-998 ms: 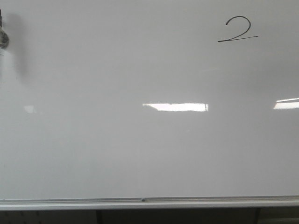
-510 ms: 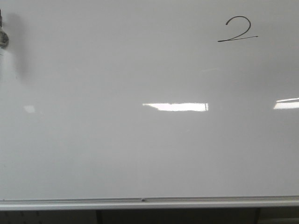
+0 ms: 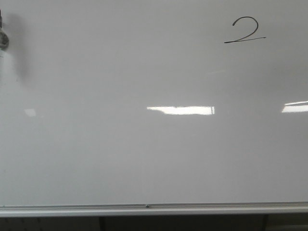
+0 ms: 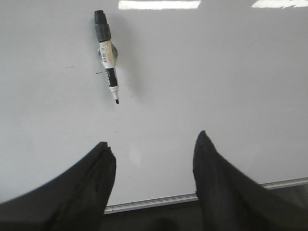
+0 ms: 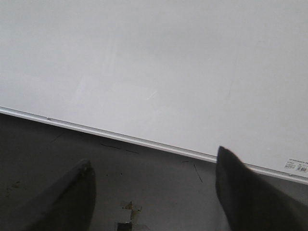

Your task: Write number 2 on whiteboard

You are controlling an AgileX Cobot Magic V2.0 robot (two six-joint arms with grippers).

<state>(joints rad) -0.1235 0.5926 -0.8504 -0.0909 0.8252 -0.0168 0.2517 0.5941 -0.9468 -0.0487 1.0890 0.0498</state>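
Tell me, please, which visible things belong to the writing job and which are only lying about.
Belonging to the job:
- large glossy white-grey whiteboard with silver aluminium frame
- thin black handwritten number 2, already on the board
- black and white uncapped marker pen, lying on the board
- open, empty left gripper

Lying about:
- small white barcode sticker at the board's edge

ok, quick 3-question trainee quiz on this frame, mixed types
1. True or false: the number 2 is already drawn on the whiteboard.
2. Where is the marker? A) in the left gripper B) lying on the board, uncapped C) in the right gripper
3. Fill in: both grippers' jaws are ____.

Key: 1 true; 2 B; 3 open
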